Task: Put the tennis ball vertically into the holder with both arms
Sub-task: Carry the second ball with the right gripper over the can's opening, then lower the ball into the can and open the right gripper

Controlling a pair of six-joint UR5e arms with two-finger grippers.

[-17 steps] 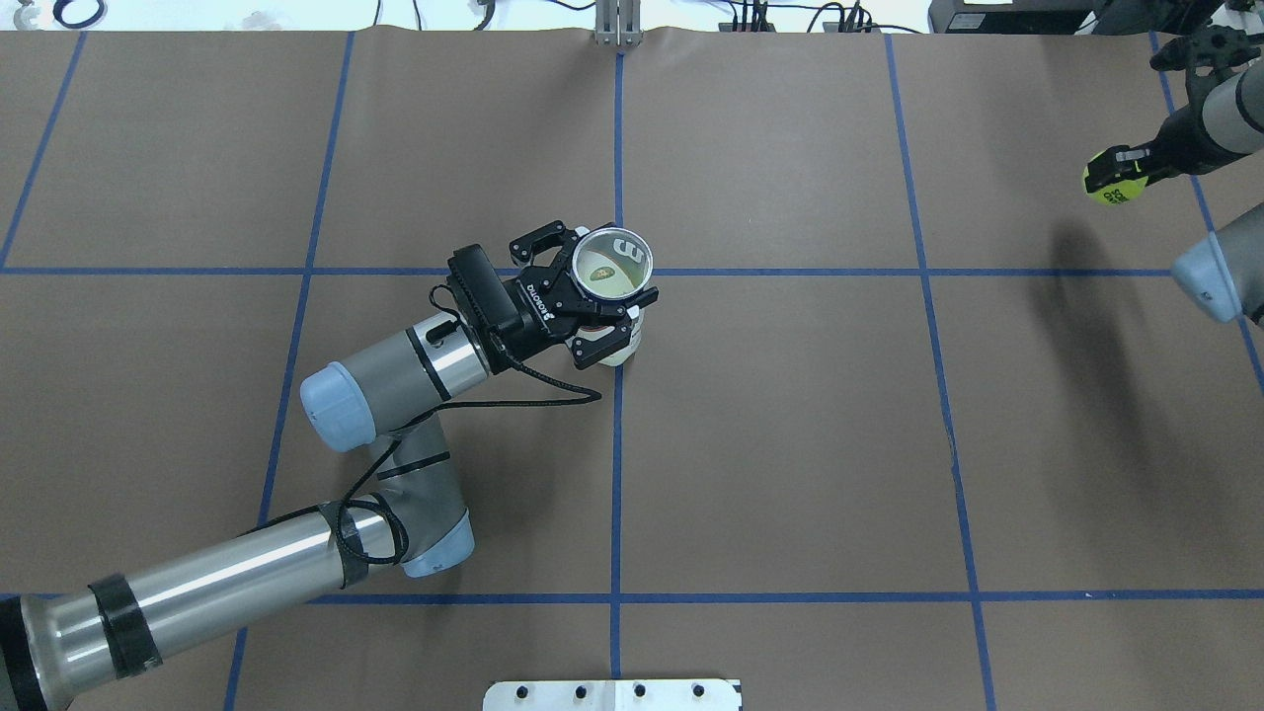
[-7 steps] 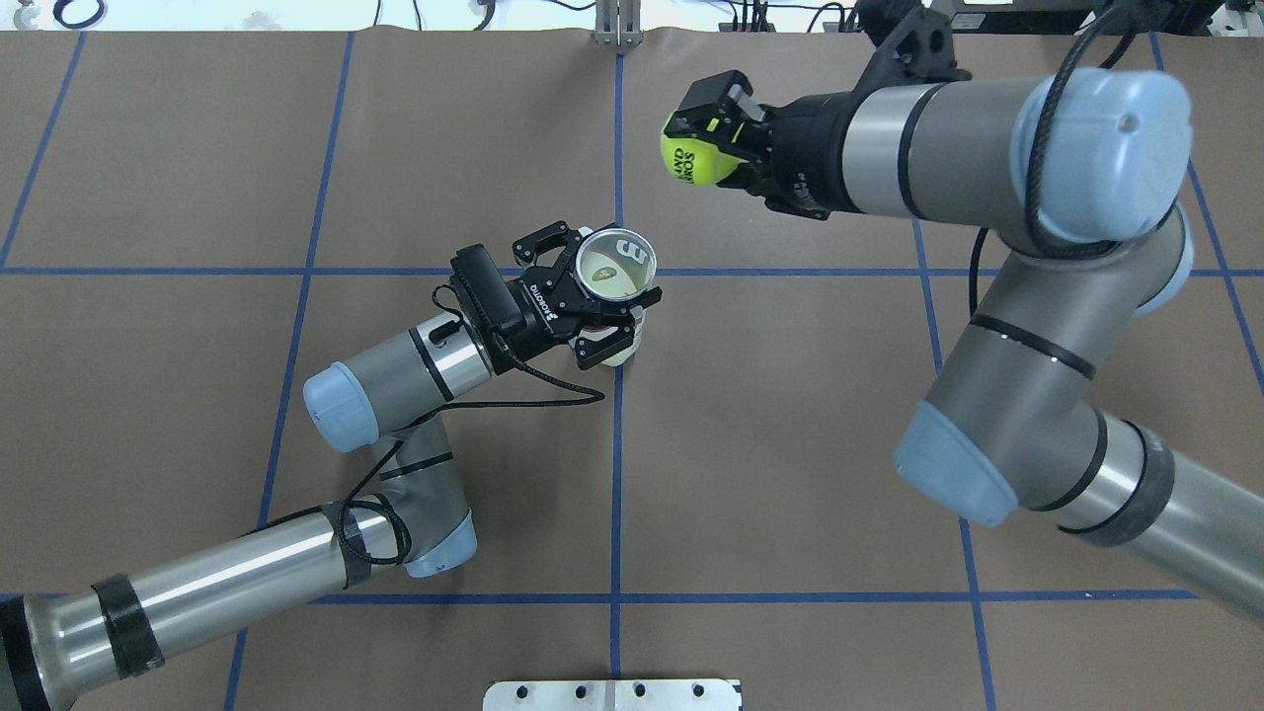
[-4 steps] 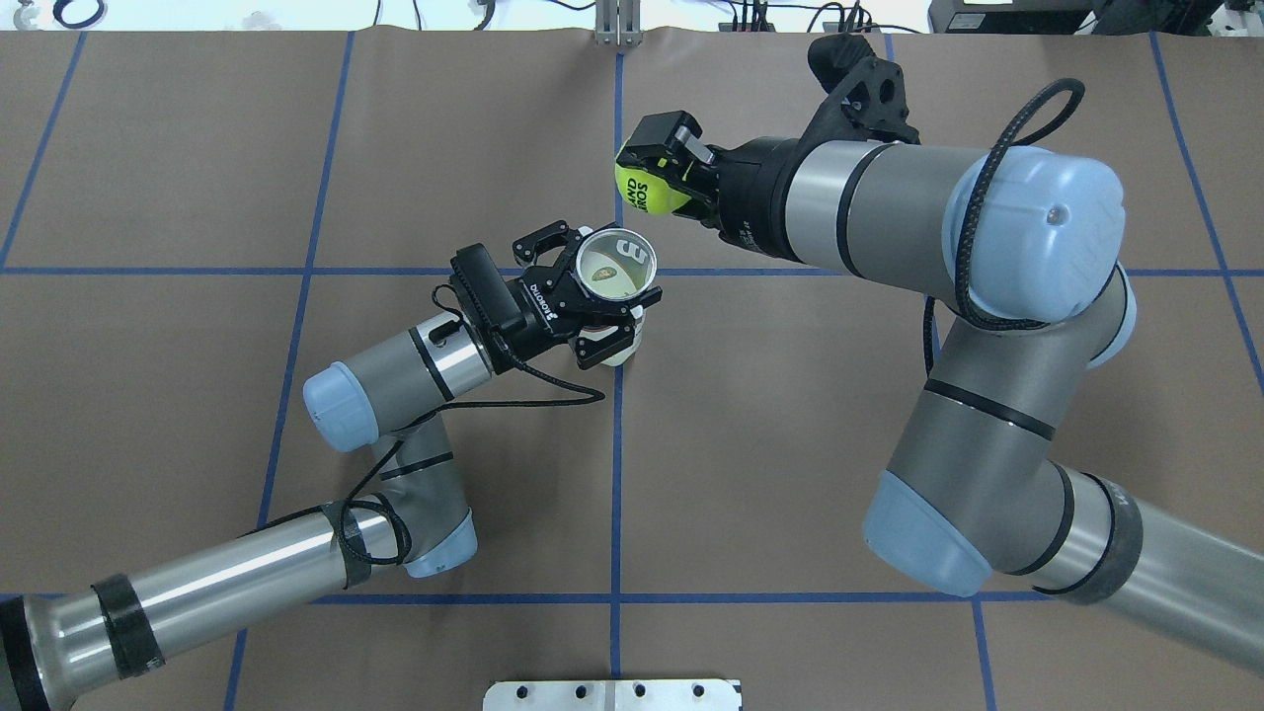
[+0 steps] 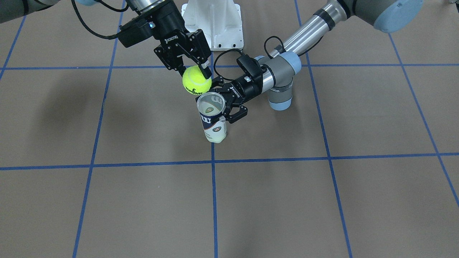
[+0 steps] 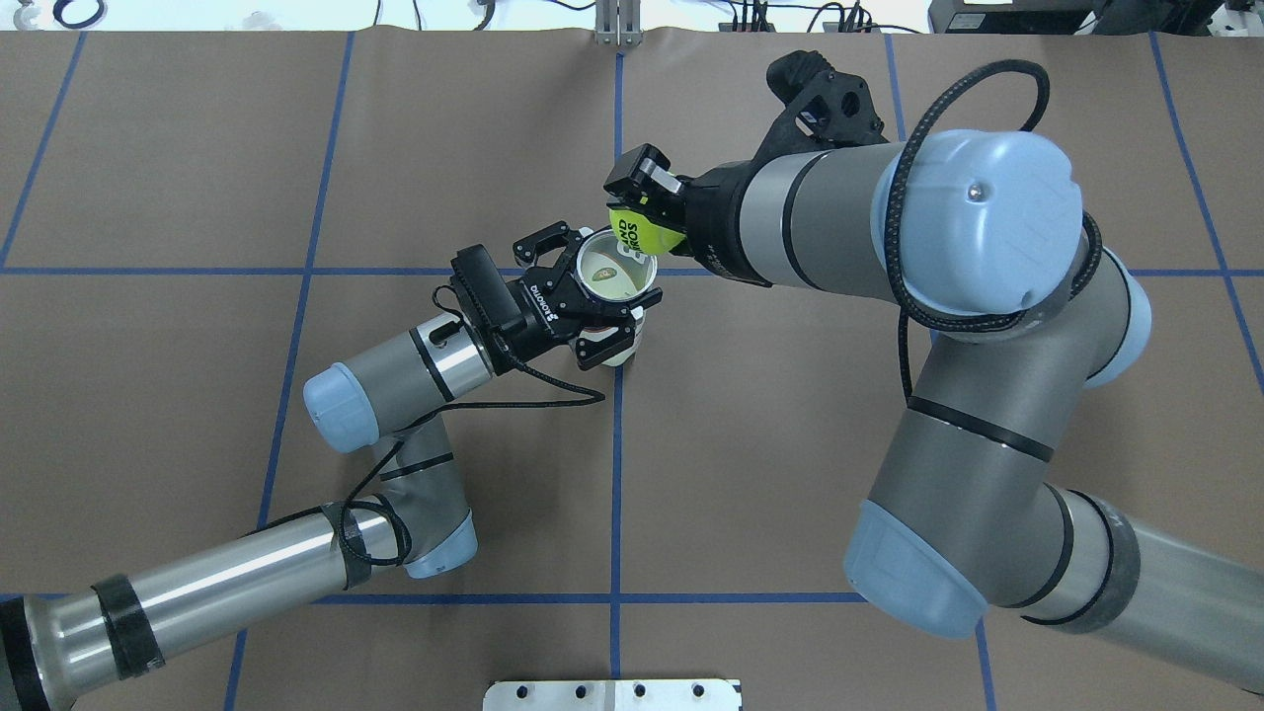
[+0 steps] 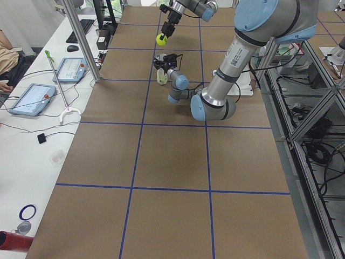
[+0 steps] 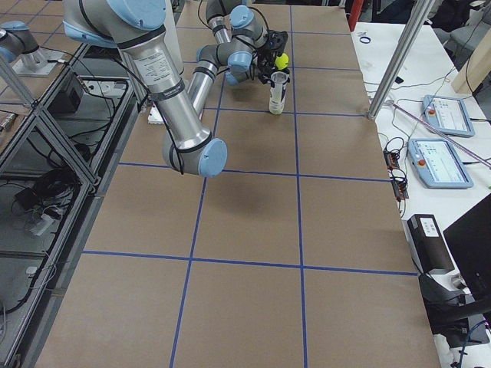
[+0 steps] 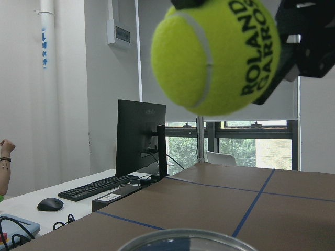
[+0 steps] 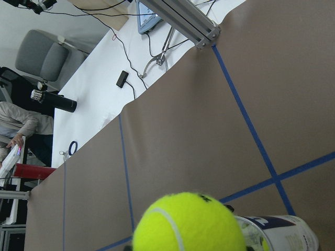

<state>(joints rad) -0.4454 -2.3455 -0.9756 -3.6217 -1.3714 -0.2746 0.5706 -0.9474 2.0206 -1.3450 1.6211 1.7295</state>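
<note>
The holder (image 4: 212,120), a clear can with a white and navy label, stands upright near the table's middle, mouth up (image 5: 612,269). My left gripper (image 4: 225,107) is shut on its upper part from the side (image 5: 604,301). My right gripper (image 4: 195,76) is shut on the yellow-green tennis ball (image 4: 196,81) and holds it just above the can's mouth, a little off-centre, over the rim (image 5: 637,233). The left wrist view shows the ball (image 8: 214,55) hanging above the can's rim (image 8: 183,239). The right wrist view shows the ball (image 9: 188,225) beside the can (image 9: 280,232).
The white bolted pedestal base (image 4: 215,25) stands behind the can on the robot's side. Brown table cover with blue tape grid lines (image 5: 617,474). A metal post (image 6: 81,38) and a side bench with tablets (image 6: 67,67) run along the far edge.
My right arm has swung in from the far right with the ball and brought it up over the can's mouth. My left arm and the can have not moved.
</note>
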